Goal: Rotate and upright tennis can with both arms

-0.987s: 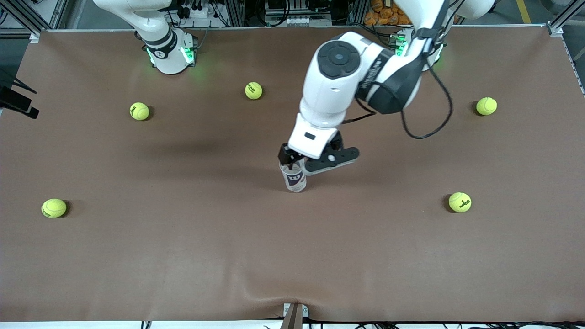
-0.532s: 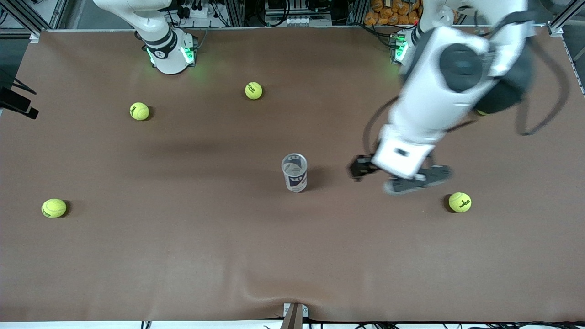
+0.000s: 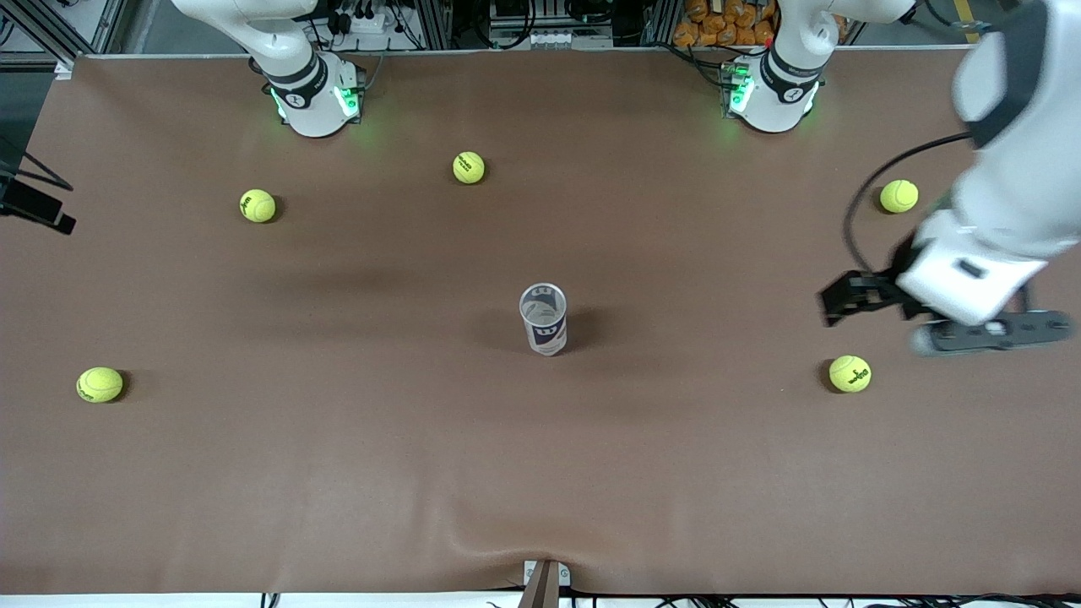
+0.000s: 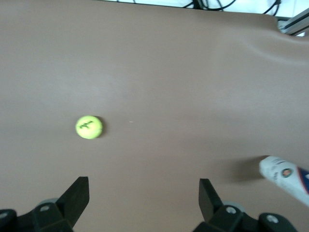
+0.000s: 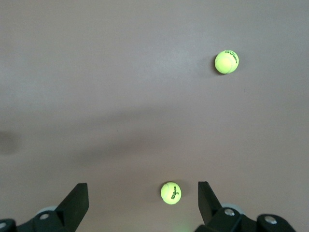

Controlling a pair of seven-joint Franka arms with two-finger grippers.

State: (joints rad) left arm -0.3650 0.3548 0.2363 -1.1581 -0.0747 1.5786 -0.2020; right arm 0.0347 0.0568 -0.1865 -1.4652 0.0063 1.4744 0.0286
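**Inspector A:** Where is the task's item sitting?

**Inspector B:** The slim clear plastic tennis can with the white, dark-blue and red label (image 3: 543,319) is standing at the centre of the front-view frame on the brown-covered desk (image 3: 338,473). Its silvery rim is pointing up. Nothing is touching it, so I am judging the uprighting as done.

**Inspector A:** What is it holding?

**Inspector B:** It is showing an open mouth with no ball inside, as far as I can see. The yellow-green felt tennis balls (image 3: 469,167), five in all, are lying loose on the desk, well apart from the can.

**Inspector A:** How are you expecting it to handle?

**Inspector B:** I am rating it as light, thin-walled and smooth. It is likely to flex under a hard squeeze, slip on the plastic and tip easily while empty. I am recommending a moderate hold across the labelled middle, or just under the stiffer rim.

**Inspector A:** And the arms?

**Inspector B:** The left end effector (image 4: 144,195) is hanging over the desk toward the left arm's end, well apart from the can. Its fingers are spread wide and carrying nothing. The right end effector (image 5: 142,195) is waiting up over the right arm's end of the desk. It is likewise spread wide and empty, with one ball showing between its fingers in the lower part of its wrist frame.
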